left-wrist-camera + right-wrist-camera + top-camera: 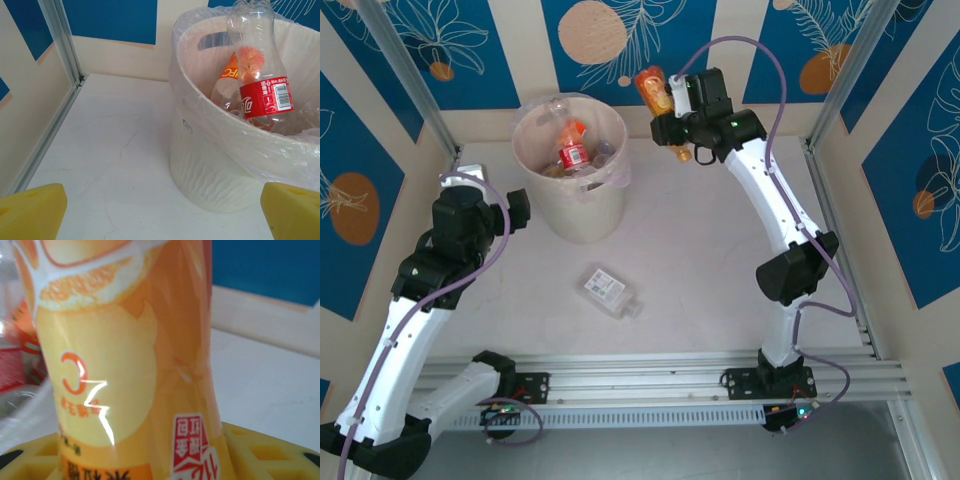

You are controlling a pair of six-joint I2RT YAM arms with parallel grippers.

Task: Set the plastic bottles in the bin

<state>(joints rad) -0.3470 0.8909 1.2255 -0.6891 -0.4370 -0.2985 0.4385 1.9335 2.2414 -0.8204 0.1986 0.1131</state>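
My right gripper (665, 105) is shut on an orange-labelled plastic bottle (650, 88), held in the air just right of the bin (582, 215). In the right wrist view the orange bottle (125, 365) stands between the yellow pads (270, 450). The pale bin holds several bottles, among them a red-labelled one (572, 155) that leans against the rim (260, 100). A clear bottle with a white label (608, 291) lies on the table in front of the bin. To the bin's left, high over the table, my left gripper (510, 205) is open and holds nothing, its pads (32, 210) wide apart.
A clear liner bag (235, 135) hangs over the bin's rim. Aluminium posts (410, 80) stand at the back corners, with blue patterned walls on three sides. The arms' mounting rail (650, 385) runs along the near edge.
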